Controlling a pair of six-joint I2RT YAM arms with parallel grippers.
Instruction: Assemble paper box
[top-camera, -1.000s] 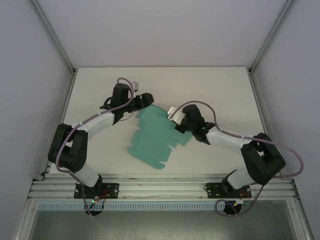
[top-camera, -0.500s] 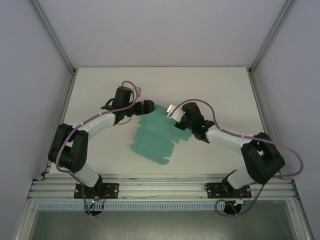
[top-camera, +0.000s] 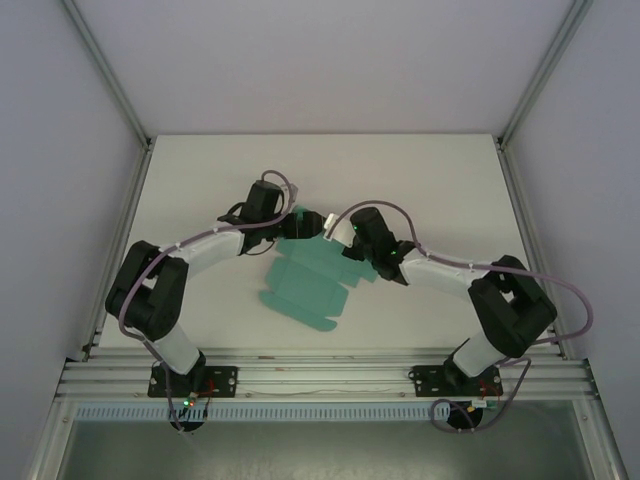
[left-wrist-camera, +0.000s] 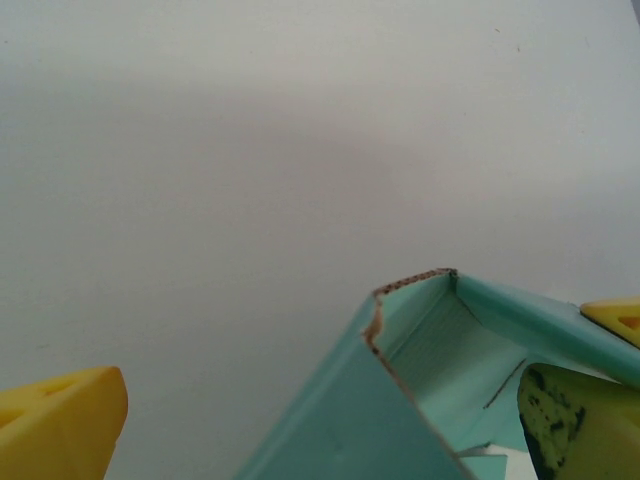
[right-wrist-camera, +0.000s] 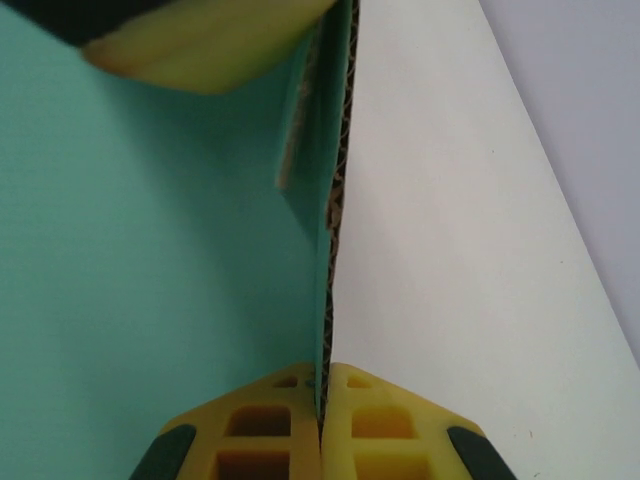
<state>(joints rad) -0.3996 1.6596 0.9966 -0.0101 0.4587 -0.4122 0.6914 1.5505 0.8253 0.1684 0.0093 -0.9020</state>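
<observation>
Two arms meet over a half-folded teal sheet.
The paper box (top-camera: 303, 283) lies mid-table (top-camera: 200, 180), with its 12 o'clock end lifted. At its 1 o'clock the right gripper (right-wrist-camera: 322, 388) is clenched on a raised card edge. At 12 o'clock the left gripper (top-camera: 306, 224) has its fingers (left-wrist-camera: 62, 420) spread wide about a standing flap.

No legible text, labels or numbers, seemingly, on anything.
</observation>
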